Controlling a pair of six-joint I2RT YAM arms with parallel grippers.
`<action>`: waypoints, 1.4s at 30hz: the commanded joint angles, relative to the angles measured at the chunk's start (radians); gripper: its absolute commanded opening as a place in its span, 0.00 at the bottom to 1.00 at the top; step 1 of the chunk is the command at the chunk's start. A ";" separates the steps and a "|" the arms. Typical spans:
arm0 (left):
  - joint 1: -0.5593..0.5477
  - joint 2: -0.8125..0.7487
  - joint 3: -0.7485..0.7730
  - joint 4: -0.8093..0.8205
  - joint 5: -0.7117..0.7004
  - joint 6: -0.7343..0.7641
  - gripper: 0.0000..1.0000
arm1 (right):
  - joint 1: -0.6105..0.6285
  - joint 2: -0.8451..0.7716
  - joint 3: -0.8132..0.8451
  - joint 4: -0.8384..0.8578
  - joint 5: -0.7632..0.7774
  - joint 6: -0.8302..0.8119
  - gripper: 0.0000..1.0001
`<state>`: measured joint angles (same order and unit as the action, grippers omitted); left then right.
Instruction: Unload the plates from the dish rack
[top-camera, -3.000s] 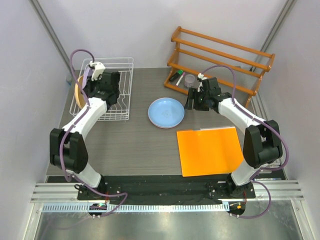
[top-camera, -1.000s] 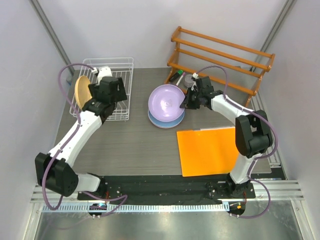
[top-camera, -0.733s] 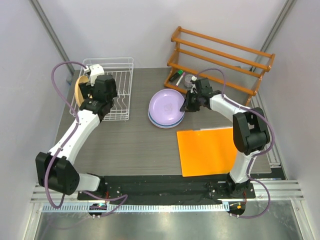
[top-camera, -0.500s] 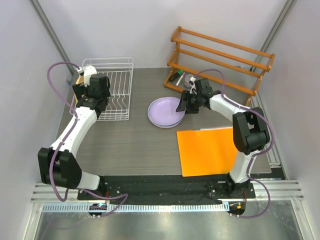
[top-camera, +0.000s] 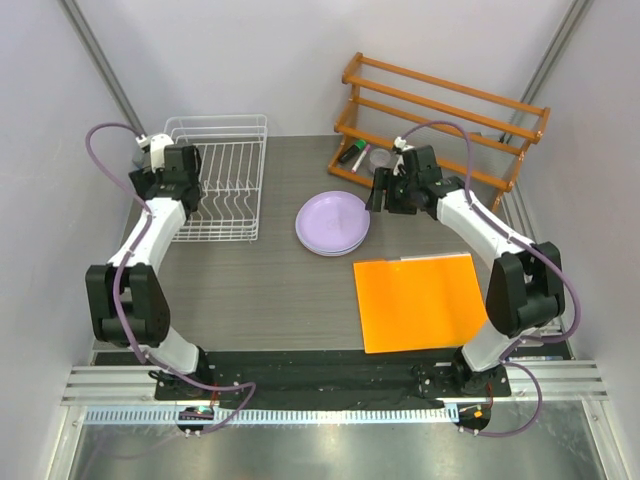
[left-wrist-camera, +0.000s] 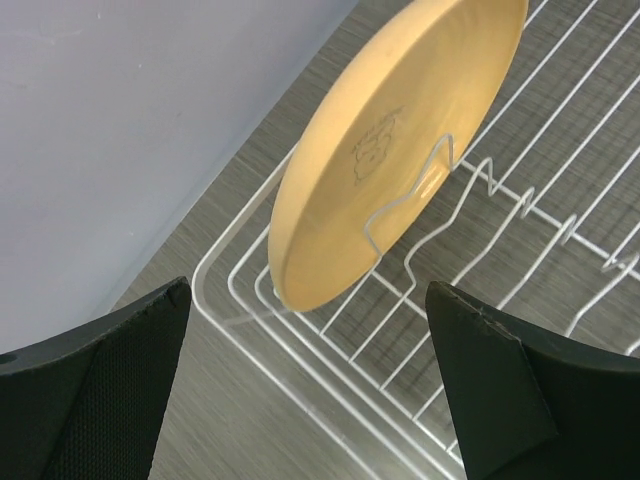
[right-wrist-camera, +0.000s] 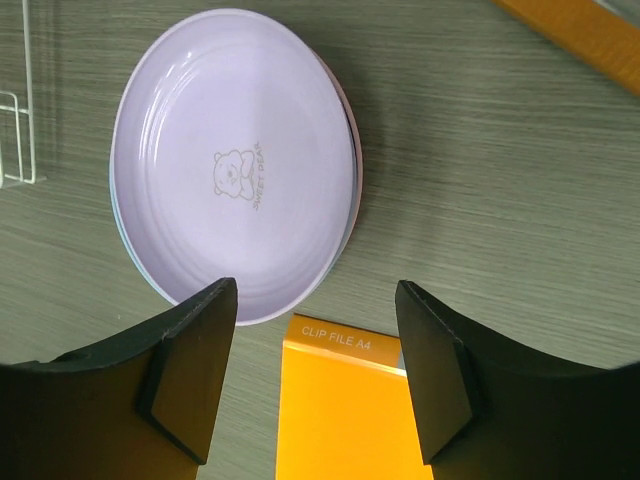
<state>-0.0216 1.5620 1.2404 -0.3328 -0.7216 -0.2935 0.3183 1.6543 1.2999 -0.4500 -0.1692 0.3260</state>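
Observation:
A yellow-orange plate (left-wrist-camera: 400, 150) stands on edge between the wires at the left end of the white dish rack (top-camera: 225, 175). My left gripper (left-wrist-camera: 310, 400) hovers open just above and short of it, touching nothing. In the top view that gripper (top-camera: 165, 168) covers the plate. A lavender plate (top-camera: 332, 222) lies flat on top of the stack in the middle of the table. A light blue rim (right-wrist-camera: 114, 205) shows beneath it. My right gripper (right-wrist-camera: 315, 375) is open and empty, drawn back to the right of the stack (top-camera: 382, 195).
A flat orange sheet (top-camera: 420, 300) lies on the table in front of the right arm, its edge (right-wrist-camera: 340, 400) close to the stack. An orange-brown wooden shelf rack (top-camera: 440, 110) stands at the back right, with a green marker (top-camera: 352, 155) beneath it.
My right gripper lowered the lavender plate onto the stack, opened and drew back to the right. My left arm swung left along the rack to the yellow-orange plate.

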 joint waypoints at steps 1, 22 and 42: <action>0.046 0.035 0.079 0.101 -0.018 0.034 1.00 | 0.001 -0.011 0.018 -0.012 0.031 -0.033 0.70; 0.138 0.178 0.165 0.081 0.094 0.042 0.00 | -0.004 0.073 0.039 -0.003 0.007 -0.045 0.69; -0.040 0.027 0.059 0.172 -0.231 0.174 0.00 | -0.002 0.055 -0.007 0.011 0.013 -0.045 0.70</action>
<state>-0.0292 1.6985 1.3060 -0.2687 -0.8639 -0.1230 0.3176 1.7283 1.2957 -0.4587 -0.1585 0.2897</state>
